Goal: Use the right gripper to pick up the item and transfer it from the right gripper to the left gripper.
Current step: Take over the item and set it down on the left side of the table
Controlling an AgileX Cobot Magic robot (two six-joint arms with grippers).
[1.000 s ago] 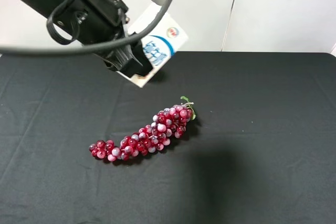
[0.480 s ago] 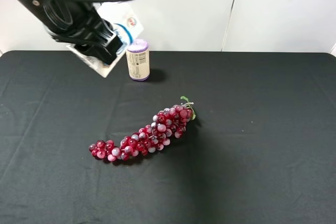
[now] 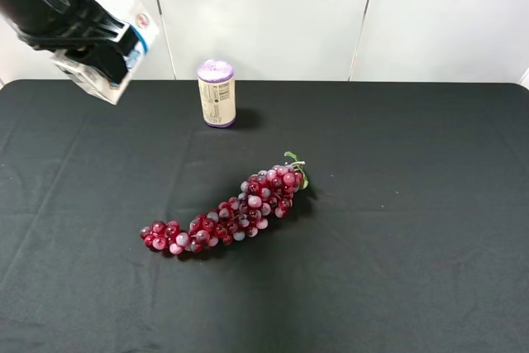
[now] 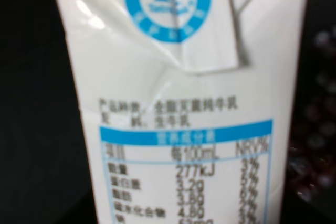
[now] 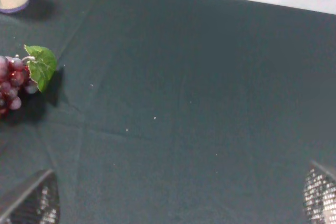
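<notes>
Exterior high: left jaws clamp carton (image 3: 122, 7) aloft | left wrist: its label | right wrist: right jaws spread

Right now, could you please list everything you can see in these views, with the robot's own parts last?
drink carton: one, white with blue print, held in the air over the table's far left
can: one, pale with purple top, upright near the table's far edge
grape bunch: one, red with a green leaf, lying mid-table
tablecloth: one, black, covering the table
wall: white panels, behind the table
left gripper: one, black, shut on the drink carton
right gripper: one, dark, open and empty, over bare cloth near the grape bunch's leaf
</notes>
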